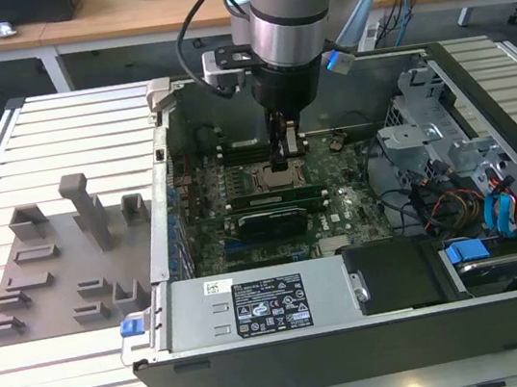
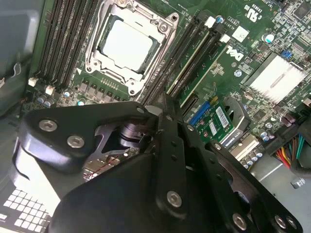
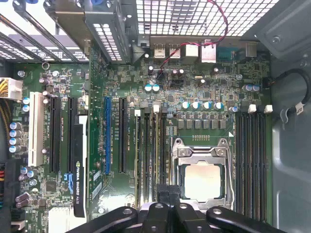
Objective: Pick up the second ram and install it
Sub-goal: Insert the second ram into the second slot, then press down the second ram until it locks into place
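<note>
Seating stage, by the look of it, not the pick-up. Down inside the case with the gripper (image 1: 282, 156), tips low over the slots just beside the socket (image 2: 127, 46). Fingers (image 3: 163, 194) pressed together, with nothing visible between them (so closed, and not carrying).

Ram (image 2: 206, 70) standing on edge in a slot on the far side of the socket from the empty bank, green face showing in the second wrist view. Another pale edge two slots over, toward the socket; hard to say which of the two is the second stick. Fingertips clear above those slots, about midway along them.

Next move, as a judgement: calls for a straight downward press, evenly along the stick, with the end clips free to latch. Any tilt risks a half-seated ram.
</note>
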Motion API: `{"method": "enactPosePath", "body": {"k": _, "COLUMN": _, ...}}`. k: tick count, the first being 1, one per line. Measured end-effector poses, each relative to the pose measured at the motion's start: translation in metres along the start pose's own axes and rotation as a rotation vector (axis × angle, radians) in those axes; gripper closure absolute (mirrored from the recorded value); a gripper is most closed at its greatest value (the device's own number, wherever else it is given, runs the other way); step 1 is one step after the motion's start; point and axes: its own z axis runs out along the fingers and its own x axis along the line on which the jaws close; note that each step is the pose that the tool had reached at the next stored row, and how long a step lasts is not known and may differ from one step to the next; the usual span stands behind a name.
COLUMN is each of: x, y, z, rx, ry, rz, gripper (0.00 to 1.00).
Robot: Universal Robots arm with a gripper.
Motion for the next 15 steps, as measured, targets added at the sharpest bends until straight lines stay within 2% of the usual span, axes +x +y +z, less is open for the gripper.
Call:
{"method": "enactPosePath", "body": {"k": 2, "x": 0.0000, "y": 0.0000, "z": 0.0000, "rx": 0.0000, "ry": 0.0000, "rz": 0.000, "gripper": 0.90}}
{"method": "enactPosePath", "body": {"k": 3, "x": 0.0000, "y": -0.0029, "z": 0.0005, "rx": -0.0003, "ry": 0.0006, "rz": 0.000, "gripper": 0.90}}
{"method": "enactPosePath", "body": {"k": 4, "x": 0.0001, "y": -0.0105, "z": 0.0017, "rx": -0.0019, "ry": 0.0010, "rz": 0.000, "gripper": 0.90}}
{"method": "enactPosePath", "body": {"k": 5, "x": 0.0001, "y": -0.0266, "z": 0.0052, "rx": -0.0079, "ry": 0.0012, "rz": 0.000, "gripper": 0.90}}
{"method": "enactPosePath", "body": {"k": 8, "x": 0.0003, "y": -0.0430, "z": 0.0089, "rx": -0.0128, "ry": 0.0019, "rz": 0.000, "gripper": 0.90}}
{"method": "enactPosePath", "body": {"k": 10, "x": 0.0021, "y": -0.0532, "z": 0.0154, "rx": -0.0137, "ry": 0.0017, "rz": 0.000, "gripper": 0.90}}
{"method": "enactPosePath", "body": {"k": 13, "x": 0.0035, "y": -0.0554, "z": 0.0342, "rx": -0.0137, "ry": 0.0018, "rz": 0.000, "gripper": 0.90}}
{"method": "enactPosePath", "body": {"k": 15, "x": 0.0036, "y": -0.0556, "z": 0.0394, "rx": -0.0137, "ry": 0.0019, "rz": 0.000, "gripper": 0.90}}
